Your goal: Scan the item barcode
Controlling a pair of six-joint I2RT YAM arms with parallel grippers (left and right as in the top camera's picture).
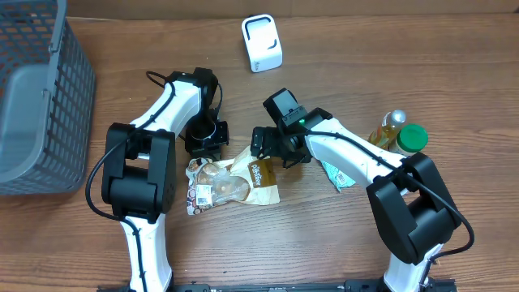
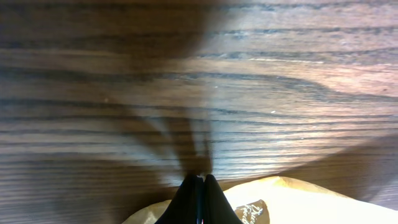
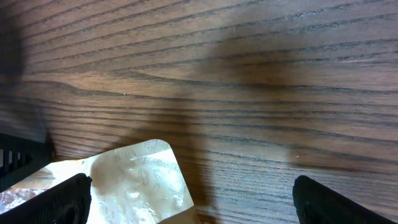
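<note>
The item, a tan snack bag with a clear window, lies flat mid-table. A white barcode label sits at its left end. My left gripper stands at the bag's upper left corner. In the left wrist view it is shut, its tips reaching past the bag's edge onto bare wood; I cannot tell if the edge is pinched. My right gripper hovers over the bag's upper right. It is open wide, with the bag's corner by its left finger. The white scanner stands at the back.
A grey mesh basket fills the left side. A bottle of yellow liquid and a green-capped container stand at the right. A teal packet lies under my right arm.
</note>
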